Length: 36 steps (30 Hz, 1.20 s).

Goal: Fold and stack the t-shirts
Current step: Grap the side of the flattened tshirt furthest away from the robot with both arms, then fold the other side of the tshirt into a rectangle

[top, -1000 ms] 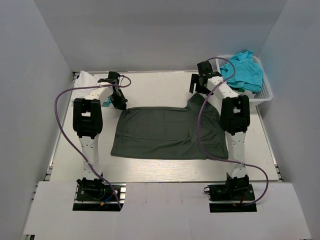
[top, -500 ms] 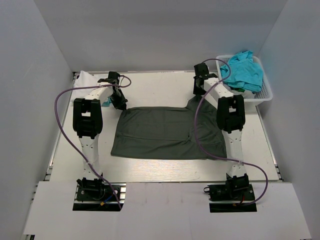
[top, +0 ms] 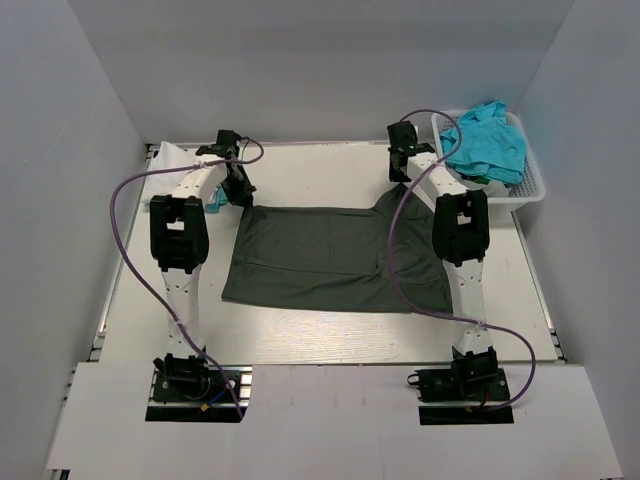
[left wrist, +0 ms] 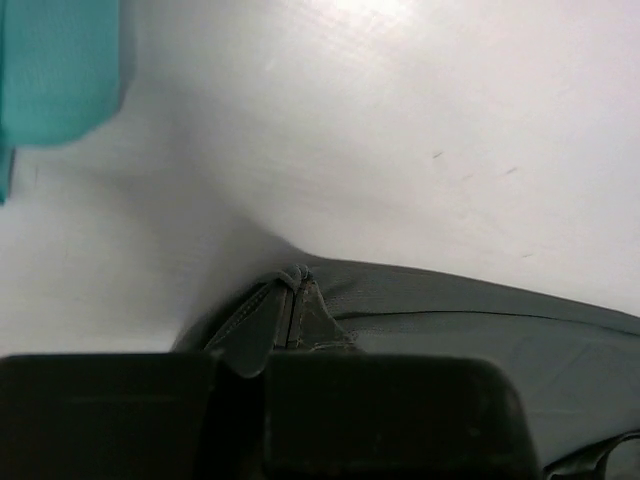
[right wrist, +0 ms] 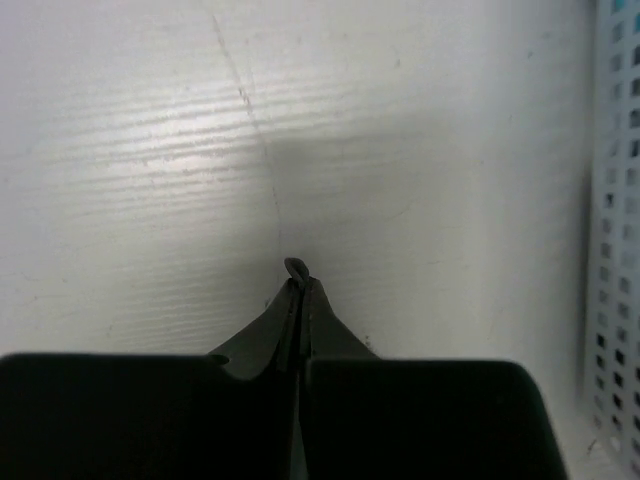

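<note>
Top external view has the dark charcoal t-shirt spread flat over the middle of the white table, its far edge drawn nearly straight between the two arms. The left gripper sits at the shirt's 10 o'clock corner. The right gripper sits at its 1 o'clock corner, where a flap of cloth reaches up toward it.

Left wrist view shows that gripper's fingers pressed together on a small puckered peak of the dark cloth, with the rest of the shirt running off toward 4 o'clock. Right wrist view shows much the same: fingers closed on a thin fold of the dark cloth that pokes out just ahead of them.

A blurred teal cloth fills the 10 o'clock corner of the left wrist view. A folded white cloth lies at the table's 10 o'clock corner. Turquoise t-shirts are heaped in a white lattice basket at the table's 2 o'clock corner, well apart from the dark shirt.

The tabletop is matte white with faint ribbed lines. A thin scratch in the right wrist view runs from 12 o'clock down toward the pinched fold. Plain grey walls close the table in at 9, 12 and 3 o'clock. Purple cables loop beside each arm.
</note>
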Available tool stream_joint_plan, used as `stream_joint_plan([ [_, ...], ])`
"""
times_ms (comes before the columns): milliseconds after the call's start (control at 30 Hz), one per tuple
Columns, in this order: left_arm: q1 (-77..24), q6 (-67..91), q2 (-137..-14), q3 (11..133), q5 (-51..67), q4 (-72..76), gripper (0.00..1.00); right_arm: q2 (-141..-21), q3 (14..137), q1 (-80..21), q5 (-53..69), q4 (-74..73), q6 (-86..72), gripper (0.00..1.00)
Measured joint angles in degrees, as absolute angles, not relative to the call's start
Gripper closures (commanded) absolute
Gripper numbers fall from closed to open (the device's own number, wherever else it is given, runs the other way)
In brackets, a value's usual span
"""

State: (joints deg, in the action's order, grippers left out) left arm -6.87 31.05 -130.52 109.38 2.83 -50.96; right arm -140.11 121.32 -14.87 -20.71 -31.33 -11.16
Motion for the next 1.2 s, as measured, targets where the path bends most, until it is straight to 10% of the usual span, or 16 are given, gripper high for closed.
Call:
stream_joint_plan([
  [267,-6.3,31.0,-133.0,118.1,3.3,-52.0,1.0,-138.6,122.7,-14.7,-21.4,-27.0,-8.7,1.0],
  [1200,-7.3,10.8,-113.5,92.9,5.8,-47.2,1.0,-85.3,61.6,-14.8,-11.4,-21.3,-17.5,1.0],
])
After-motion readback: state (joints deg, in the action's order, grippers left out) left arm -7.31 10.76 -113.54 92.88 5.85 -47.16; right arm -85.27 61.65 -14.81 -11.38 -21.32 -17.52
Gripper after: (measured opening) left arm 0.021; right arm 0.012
